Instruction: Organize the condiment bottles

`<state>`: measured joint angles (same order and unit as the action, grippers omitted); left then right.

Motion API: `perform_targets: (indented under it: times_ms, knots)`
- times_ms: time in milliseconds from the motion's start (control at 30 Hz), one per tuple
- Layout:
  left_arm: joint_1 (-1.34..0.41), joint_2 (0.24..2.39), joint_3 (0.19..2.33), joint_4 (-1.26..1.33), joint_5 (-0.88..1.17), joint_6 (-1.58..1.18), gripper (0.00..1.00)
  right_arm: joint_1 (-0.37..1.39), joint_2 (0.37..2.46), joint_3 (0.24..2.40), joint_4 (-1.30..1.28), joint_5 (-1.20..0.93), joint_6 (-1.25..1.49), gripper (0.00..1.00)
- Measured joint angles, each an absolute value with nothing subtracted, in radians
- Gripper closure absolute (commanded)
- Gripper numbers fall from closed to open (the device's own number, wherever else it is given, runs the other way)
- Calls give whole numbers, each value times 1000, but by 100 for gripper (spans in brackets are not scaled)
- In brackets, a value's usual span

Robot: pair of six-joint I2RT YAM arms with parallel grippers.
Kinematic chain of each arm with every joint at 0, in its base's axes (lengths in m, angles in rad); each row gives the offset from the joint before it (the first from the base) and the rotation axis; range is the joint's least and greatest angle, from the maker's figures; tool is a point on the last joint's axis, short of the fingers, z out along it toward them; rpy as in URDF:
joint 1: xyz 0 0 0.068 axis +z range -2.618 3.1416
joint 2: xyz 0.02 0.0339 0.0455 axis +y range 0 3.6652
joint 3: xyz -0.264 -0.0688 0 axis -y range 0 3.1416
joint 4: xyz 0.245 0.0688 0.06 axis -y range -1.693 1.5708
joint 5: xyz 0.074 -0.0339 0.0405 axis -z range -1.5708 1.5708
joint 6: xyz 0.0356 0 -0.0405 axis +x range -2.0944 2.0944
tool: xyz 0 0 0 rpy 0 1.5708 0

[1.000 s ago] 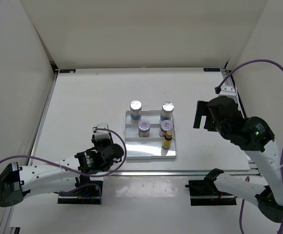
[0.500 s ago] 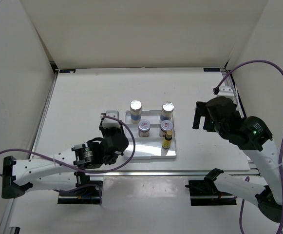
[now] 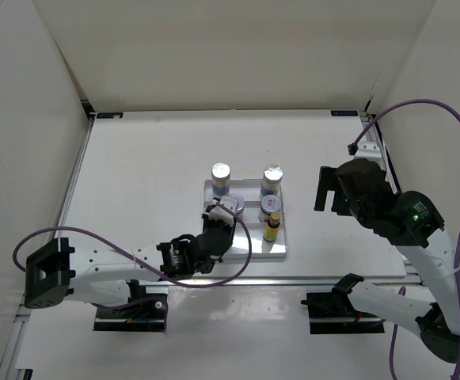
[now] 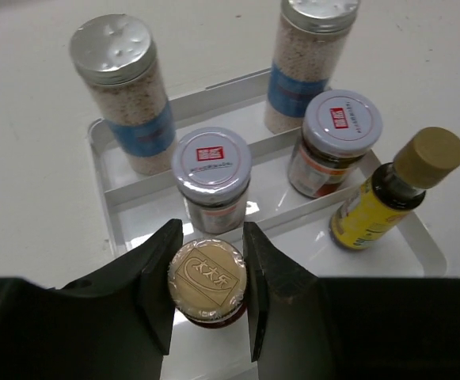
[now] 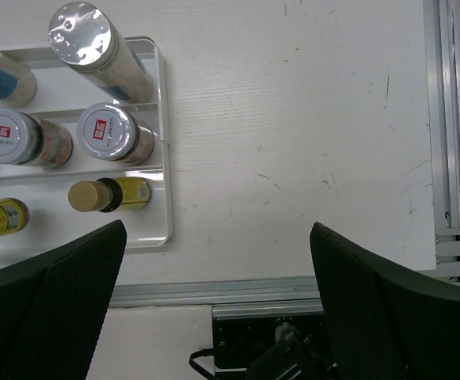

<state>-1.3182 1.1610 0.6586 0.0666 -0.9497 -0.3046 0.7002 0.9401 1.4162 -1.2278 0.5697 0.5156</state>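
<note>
Since a second ago, the left arm has been swung from the worktop left of the tray to the tray's near row. A gold-capped yellow bottle is gripped between the closed left fingers and held upright at that row's left end. A second yellow bottle is seen at its right end. The middle row is occupied by two red-labelled jars, the far row by two tall bottles. The right fingers are spread wide, nothing held, right of the tray.
</note>
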Motion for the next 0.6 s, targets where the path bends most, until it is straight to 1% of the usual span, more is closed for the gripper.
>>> perform_targets:
  times_ms: [133,200,300,400,467,600]
  knots:
    - [-1311,1229,656,175,-896,-262,89,700,934,1409,-1231,573,516,0]
    - [-1310,1255,651,207,-884,-251,86,700,934,1409,-1231,573,515,0]
    - [-1310,1286,646,225,-877,-244,85,700,934,1409,-1231,577,514,0]
    - [-1305,1293,633,239,-875,-246,78,700,934,1409,-1231,581,512,0]
    - [-1302,1294,622,249,-877,-250,77,700,934,1409,-1231,584,512,0]
    - [-1298,1305,605,260,-880,-263,65,700,934,1409,-1231,587,512,0]
